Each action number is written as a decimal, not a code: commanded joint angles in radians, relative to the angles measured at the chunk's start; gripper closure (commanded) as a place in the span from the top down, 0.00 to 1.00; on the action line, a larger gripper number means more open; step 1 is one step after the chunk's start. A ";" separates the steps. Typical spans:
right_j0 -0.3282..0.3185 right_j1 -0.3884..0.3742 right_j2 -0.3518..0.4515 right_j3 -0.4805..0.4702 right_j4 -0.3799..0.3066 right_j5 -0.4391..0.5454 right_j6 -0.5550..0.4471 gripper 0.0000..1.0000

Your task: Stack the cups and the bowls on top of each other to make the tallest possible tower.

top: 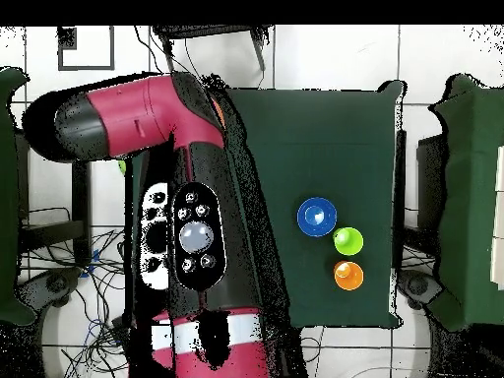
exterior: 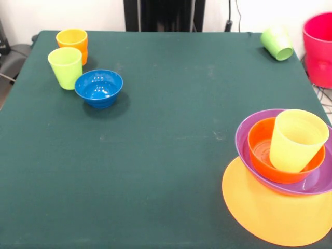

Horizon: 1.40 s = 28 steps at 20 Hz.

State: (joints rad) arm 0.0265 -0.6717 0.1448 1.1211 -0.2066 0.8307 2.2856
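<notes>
1. The arm (top: 192,197) shows only from overhead, a red and black bulk lying over the table's left part in that view. No gripper shows in either view, so I cannot tell how its jaws stand.
2. The table (exterior: 166,145) is covered in dark green cloth.
3. Cups, counted from the front: five. An orange cup (exterior: 72,43) and a lime cup (exterior: 66,67) stand upright at the far left, the lime one just in front of the orange and seeming to touch it. A green cup (exterior: 277,43) lies on its side at the far right corner, base toward the camera. A yellow cup (exterior: 296,140) sits tilted in the tower.
4. Bowls, counted: four. A blue bowl (exterior: 99,87) stands upright just right of the lime cup. The other three are in the tower.
5. The tower (exterior: 285,176) stands at the near right edge: an orange-yellow bowl (exterior: 270,212) lowest, apparently upside down, a purple bowl (exterior: 311,179) on it, a red-orange bowl (exterior: 262,148) inside that, and the yellow cup leaning in the red-orange bowl.
6. Overhead, only the blue bowl, lime cup and orange cup show, well apart from the arm; the arm hides the tower's side.
7. A pink cup (exterior: 318,49) stands off the table at far right.
</notes>
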 commanded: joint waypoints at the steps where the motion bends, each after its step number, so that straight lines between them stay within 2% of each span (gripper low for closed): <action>1: 0.020 0.128 0.025 -0.133 -0.122 0.037 -0.115 0.00; 3: 0.035 0.142 -0.007 -0.158 -0.164 0.008 -0.112 0.00; 5: 0.050 0.157 -0.038 -0.189 -0.194 0.022 -0.097 0.00; 13: 0.103 0.191 -0.132 -0.220 -0.239 0.054 0.004 0.00; 20: 0.126 0.196 -0.151 -0.195 -0.188 0.073 0.036 0.00; 28: 0.128 0.191 -0.138 -0.156 -0.118 0.071 0.060 0.00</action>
State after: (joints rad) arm 0.1433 -0.4924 -0.0293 0.9235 -0.3427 0.8305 2.2856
